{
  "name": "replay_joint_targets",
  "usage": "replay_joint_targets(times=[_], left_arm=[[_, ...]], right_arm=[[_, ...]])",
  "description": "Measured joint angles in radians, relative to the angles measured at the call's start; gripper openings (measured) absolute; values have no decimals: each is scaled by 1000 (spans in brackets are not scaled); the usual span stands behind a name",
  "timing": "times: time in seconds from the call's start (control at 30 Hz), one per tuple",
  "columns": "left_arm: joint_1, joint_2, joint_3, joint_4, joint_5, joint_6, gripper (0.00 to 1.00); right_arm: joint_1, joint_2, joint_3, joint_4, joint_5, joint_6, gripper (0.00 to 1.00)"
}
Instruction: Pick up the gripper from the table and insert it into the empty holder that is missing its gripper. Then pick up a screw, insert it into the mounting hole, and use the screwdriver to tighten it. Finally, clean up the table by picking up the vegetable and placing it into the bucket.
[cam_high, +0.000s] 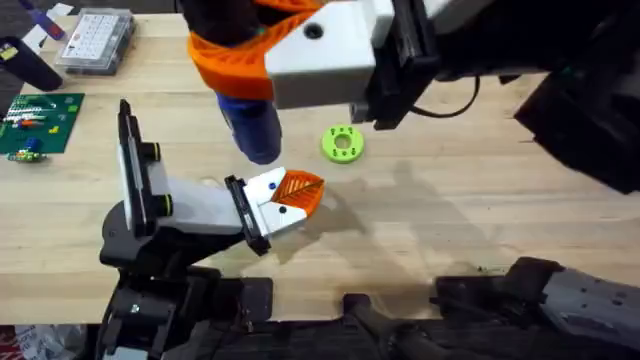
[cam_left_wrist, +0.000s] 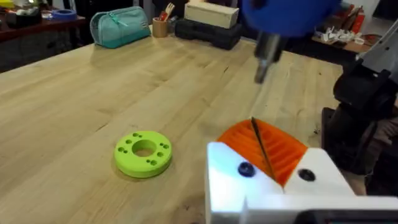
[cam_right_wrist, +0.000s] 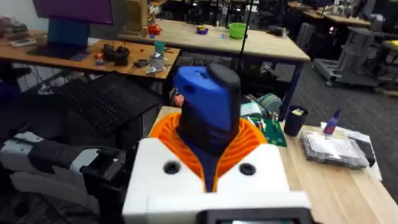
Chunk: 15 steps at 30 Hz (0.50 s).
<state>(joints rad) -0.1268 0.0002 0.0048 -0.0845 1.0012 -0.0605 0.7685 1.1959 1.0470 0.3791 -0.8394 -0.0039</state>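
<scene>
One arm is at work here: the right tool (cam_high: 262, 62) is clamped around the screwdriver (cam_high: 250, 125), which hangs bit-down over the middle of the surface (cam_high: 480, 220). The left tool is closed.

The gripper (cam_high: 290, 193) sits in the bracket at the right end of the holder (cam_high: 150, 210), which stands at the near left. The screwdriver hangs just far of it, its bit (cam_left_wrist: 264, 62) raised above the orange tip and not touching.

The step in hand looks like tightening the screw. To do it well, the bit should line up squarely over the mounting hole before it comes down, with the driver steady along the screw's line and pressed only lightly, so it does not slip or push the gripper out of the bracket. Whether a screw is already seated cannot be told.

The screwdriver is a thick blue cylinder with a black cap, tapering to a thin metal bit. The gripper is a small wedge with a white face, two dark dots and an orange ribbed tip.

A lime-green disc (cam_high: 343, 143) lies to the right of the screwdriver.
</scene>
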Motion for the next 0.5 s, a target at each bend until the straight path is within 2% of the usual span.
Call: replay_joint_targets(times=[0.2, 0.5], left_arm=[[0, 0, 0, 0, 0, 0, 16], [0, 0, 0, 0, 0, 0, 16]], right_arm=[[0, 0, -64, 97, 6, 16, 35], [0, 7, -87, 92, 7, 27, 35]])
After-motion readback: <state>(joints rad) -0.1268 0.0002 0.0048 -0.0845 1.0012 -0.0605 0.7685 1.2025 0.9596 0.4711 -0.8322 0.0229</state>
